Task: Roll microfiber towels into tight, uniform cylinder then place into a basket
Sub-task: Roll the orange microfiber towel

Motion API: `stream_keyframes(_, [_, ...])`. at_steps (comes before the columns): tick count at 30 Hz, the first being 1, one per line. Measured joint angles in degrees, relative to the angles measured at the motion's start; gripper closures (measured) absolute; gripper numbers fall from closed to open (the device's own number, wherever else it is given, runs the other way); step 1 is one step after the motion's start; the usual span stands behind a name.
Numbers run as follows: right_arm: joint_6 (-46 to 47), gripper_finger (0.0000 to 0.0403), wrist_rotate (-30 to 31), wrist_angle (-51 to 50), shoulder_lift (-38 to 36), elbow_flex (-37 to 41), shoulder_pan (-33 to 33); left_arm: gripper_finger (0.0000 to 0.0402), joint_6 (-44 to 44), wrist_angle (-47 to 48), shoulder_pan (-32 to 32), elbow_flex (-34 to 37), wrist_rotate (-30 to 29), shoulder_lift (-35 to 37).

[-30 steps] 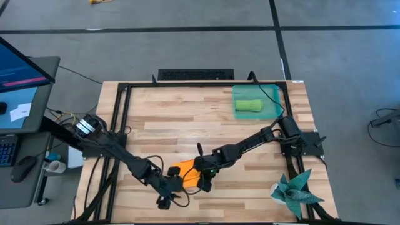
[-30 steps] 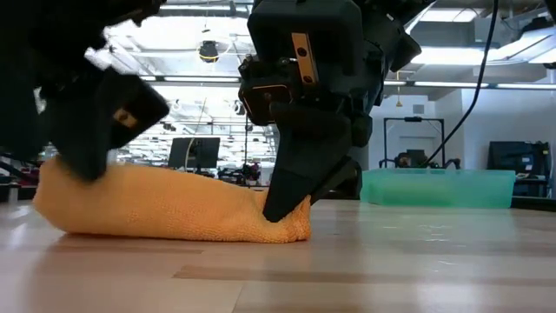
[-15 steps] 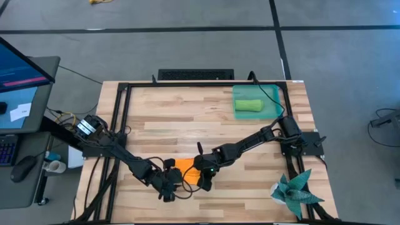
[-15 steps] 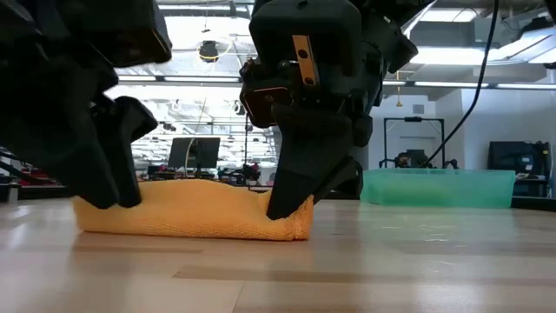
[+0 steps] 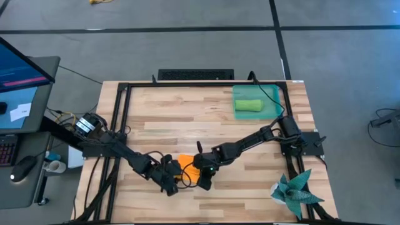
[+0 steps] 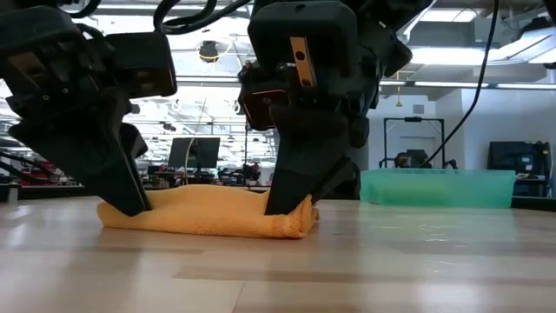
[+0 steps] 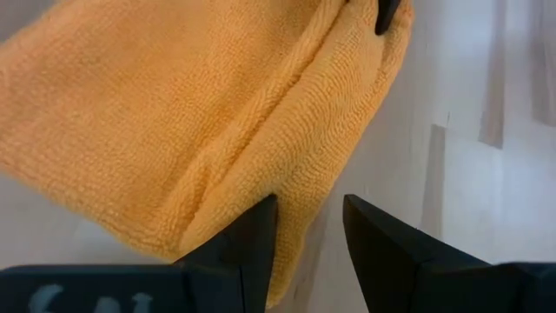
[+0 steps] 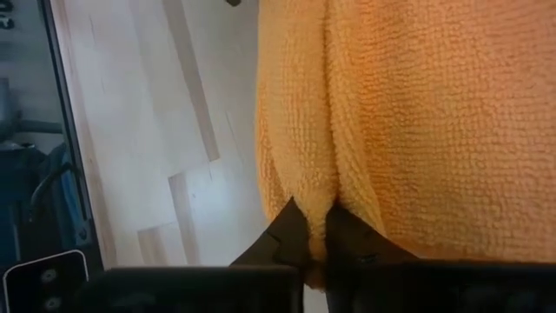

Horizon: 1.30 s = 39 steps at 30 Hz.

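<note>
Two microfiber towels are being shown. One, the orange towel (image 5: 187, 170), is lying folded into a low, flattened bundle on the wooden table (image 5: 187, 119) near its front edge, between the two grippers. The other, the lime green towel (image 5: 248, 105), is already rolled into a short cylinder and is lying inside the one basket (image 5: 273, 92), the translucent teal tray at the table's far right corner.

Two arms are being used. The left gripper (image 7: 308, 230) is being held low at the orange towel's left end; its fingers (image 7: 252, 239) are standing apart with a gap between them, and the towel's folded edge is being straddled rather than clamped, as seen in the left wrist view. The right gripper (image 8: 311, 230) is being pressed at the towel's right end, its two fingertips (image 8: 287, 230) nearly together and a thin ridge of orange cloth being pinched between them.

One dark teal spiky potted plant is lying at the table's front right corner, well apart from both grippers.
</note>
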<state>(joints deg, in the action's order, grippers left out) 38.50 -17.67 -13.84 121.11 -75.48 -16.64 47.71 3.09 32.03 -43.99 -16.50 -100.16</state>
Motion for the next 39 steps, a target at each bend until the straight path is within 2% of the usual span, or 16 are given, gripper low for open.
stream_keyframes(17, [-1.1, 0.0241, -0.8, 0.7, 0.0, 0.0, -0.2, 0.0267, 6.6, -0.2, -1.2, 0.0, 2.4, -0.1])
stream_keyframes(21, [-1.1, 0.0218, -4.1, 0.9, 0.0, 0.0, 0.3, 0.0267, 8.2, -0.3, -1.5, 0.0, 2.5, -0.1])
stream_keyframes(23, [-0.7, 0.0213, -5.9, 0.4, -0.3, 0.1, 0.6, 0.0267, 9.3, -0.8, -1.5, 0.0, 2.5, -0.2])
stream_keyframes(31, [-2.6, 0.0222, -5.7, -7.0, -3.6, 0.5, 1.0, 0.0267, 11.4, -0.9, -1.5, 0.0, 1.2, -0.3])
stream_keyframes(35, [-4.2, 0.023, -1.9, -13.4, -6.4, 0.4, 0.6, 0.0267, 11.7, -1.0, -1.6, 0.0, 0.8, -0.3])
stream_keyframes(39, [-5.8, 0.0234, 6.2, -18.2, -9.9, 0.4, -1.2, 0.0267, 11.7, -1.2, -1.6, 0.1, 0.6, -0.3])
